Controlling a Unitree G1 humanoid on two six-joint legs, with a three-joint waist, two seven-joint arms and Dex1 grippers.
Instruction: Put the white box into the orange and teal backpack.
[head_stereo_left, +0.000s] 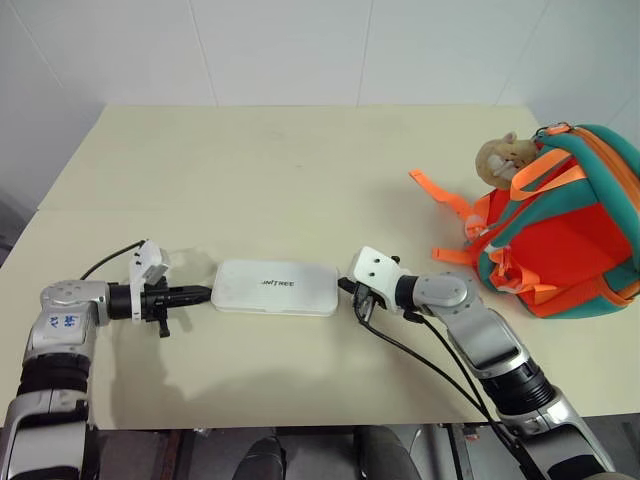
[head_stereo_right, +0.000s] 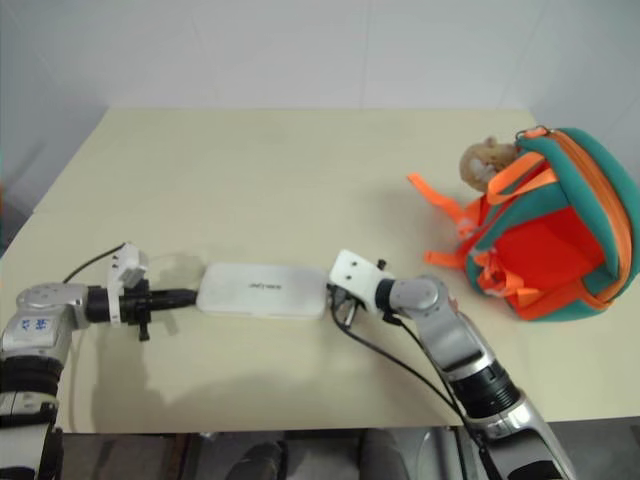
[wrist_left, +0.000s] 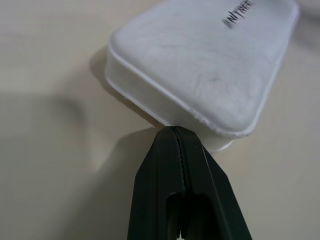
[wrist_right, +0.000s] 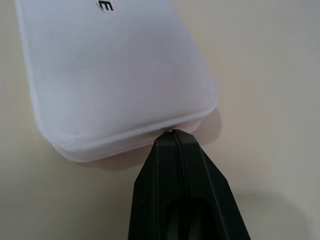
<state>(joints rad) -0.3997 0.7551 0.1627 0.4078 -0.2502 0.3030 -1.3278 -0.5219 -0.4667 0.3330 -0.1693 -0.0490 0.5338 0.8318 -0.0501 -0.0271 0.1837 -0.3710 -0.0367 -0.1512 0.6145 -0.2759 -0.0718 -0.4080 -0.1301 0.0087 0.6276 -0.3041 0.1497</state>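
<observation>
On the cream table (head_stereo_left: 300, 160), the left gripper (head_stereo_left: 205, 294) reaches in from 9 o'clock with its 2 black fingers pressed together, gripping nothing, the tip at the left short end of the white box (head_stereo_left: 275, 288). From the head camera the tip looks to be touching that end; the left wrist view gives more, showing the closed fingers (wrist_left: 170, 165) meeting along 1 seam and the tip set against the lower rim of the box (wrist_left: 200, 65) near a rounded corner, with part of the dark lettering readable on the lid. The box lies flat at the near middle of the table, its long sides running from 9 o'clock to 3 o'clock and the small grey lettering facing up. At its right short end, the 3 o'clock end, sits the right gripper (head_stereo_left: 345, 287), partly hidden in the head views behind its white wrist housing. The right wrist view supplies what is hidden there: the fingers (wrist_right: 172, 165) are nearly shut, most likely stopped on something thin, with the tip at the box's (wrist_right: 115, 70) end rim, and the lid's lip stands slightly proud above the base. Well apart from the box, toward 2 o'clock, the orange and teal backpack (head_stereo_left: 565, 225) stands near the table's right edge, its orange straps (head_stereo_left: 450, 205) trailing toward the middle and a tan plush toy (head_stereo_left: 503, 155) at its top left.
</observation>
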